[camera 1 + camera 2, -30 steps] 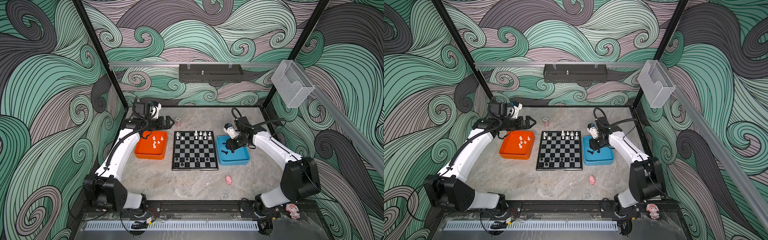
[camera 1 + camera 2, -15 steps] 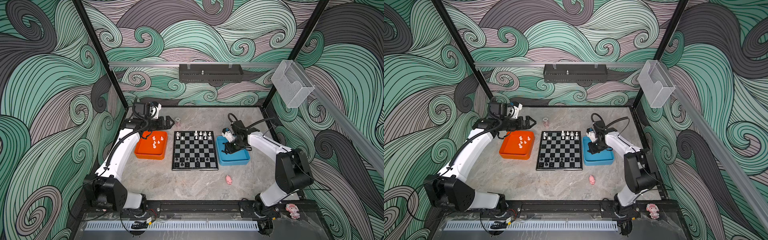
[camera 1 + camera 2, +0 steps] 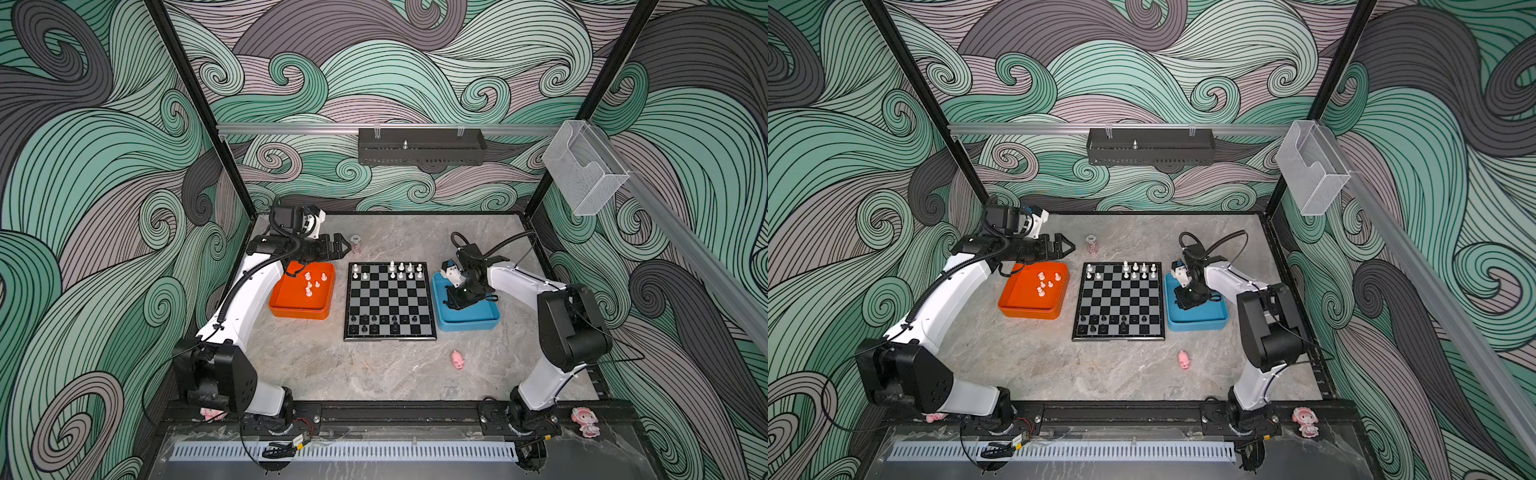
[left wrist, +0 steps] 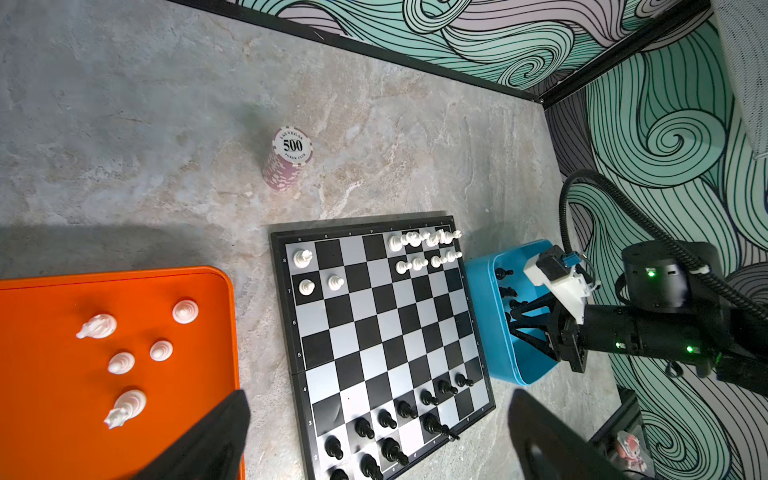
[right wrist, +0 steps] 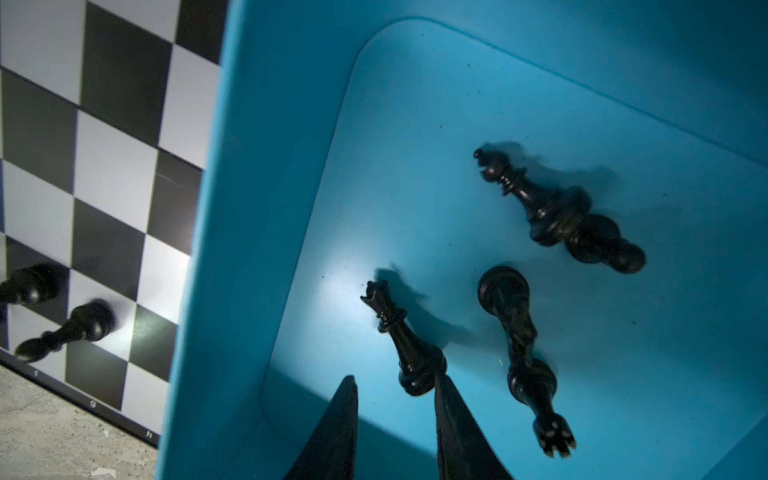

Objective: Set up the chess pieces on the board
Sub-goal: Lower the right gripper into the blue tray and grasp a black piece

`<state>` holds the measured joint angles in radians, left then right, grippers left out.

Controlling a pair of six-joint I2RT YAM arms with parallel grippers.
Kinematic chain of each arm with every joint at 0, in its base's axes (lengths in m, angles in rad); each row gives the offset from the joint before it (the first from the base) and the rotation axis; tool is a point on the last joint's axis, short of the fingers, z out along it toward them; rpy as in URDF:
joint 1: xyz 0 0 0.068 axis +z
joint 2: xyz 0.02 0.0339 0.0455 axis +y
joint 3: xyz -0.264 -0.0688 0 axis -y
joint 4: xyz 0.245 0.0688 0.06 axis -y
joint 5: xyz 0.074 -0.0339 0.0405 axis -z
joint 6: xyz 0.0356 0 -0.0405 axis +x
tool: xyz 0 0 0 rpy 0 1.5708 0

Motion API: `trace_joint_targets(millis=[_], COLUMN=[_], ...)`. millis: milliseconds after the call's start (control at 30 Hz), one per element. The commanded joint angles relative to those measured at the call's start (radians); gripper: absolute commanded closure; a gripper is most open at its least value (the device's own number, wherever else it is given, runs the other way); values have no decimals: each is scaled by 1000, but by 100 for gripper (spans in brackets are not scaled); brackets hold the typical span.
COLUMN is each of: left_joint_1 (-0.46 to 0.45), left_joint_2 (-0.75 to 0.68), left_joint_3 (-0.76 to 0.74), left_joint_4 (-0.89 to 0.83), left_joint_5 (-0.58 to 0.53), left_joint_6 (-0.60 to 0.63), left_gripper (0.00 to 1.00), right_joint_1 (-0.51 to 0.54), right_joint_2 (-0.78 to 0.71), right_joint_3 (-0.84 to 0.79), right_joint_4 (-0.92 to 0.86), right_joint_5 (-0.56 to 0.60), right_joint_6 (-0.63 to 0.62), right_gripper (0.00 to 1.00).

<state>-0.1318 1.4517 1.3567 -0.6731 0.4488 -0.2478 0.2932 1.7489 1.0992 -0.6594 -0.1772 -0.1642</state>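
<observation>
The black chess pieces [image 5: 409, 349] look glossy, the blue tray [image 5: 457, 124] smooth, probably plastic, the tabletop [image 5: 50, 436] matt stone.

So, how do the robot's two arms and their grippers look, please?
The left arm and right arm have white shells with bulky black joints. A black ribbed cable loops along each. The left gripper and right gripper are black, with tapered, pointed fingers. Small green lights glow on the right wrist.

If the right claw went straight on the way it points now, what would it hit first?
Most likely the black queen lying on its side in the blue tray: its base sits just ahead of the right claw, between its parted tips. Depth is unclear; the tray floor lies behind.
</observation>
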Motion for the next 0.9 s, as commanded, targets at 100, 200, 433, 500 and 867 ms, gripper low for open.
trace_joint_targets(millis=[100, 200, 433, 500, 867], left_joint_1=[-5, -5, -5, -5, -5], left_joint_2=[2, 3, 6, 7, 4], left_joint_3=[13, 19, 19, 19, 21], left_joint_4=[-14, -14, -15, -16, -16], left_joint_5=[12, 11, 13, 14, 14], left_joint_6=[-15, -17, -23, -24, -24], left_gripper=[1, 1, 2, 1, 1], right_joint_1=[2, 2, 1, 3, 2], right_joint_2=[31, 35, 37, 37, 43], right_joint_3=[30, 31, 28, 28, 33], right_joint_4=[8, 12, 11, 11, -5], right_joint_5=[22, 26, 39, 46, 35], right_joint_6=[-2, 0, -11, -16, -42], right_gripper=[67, 67, 65, 65, 62])
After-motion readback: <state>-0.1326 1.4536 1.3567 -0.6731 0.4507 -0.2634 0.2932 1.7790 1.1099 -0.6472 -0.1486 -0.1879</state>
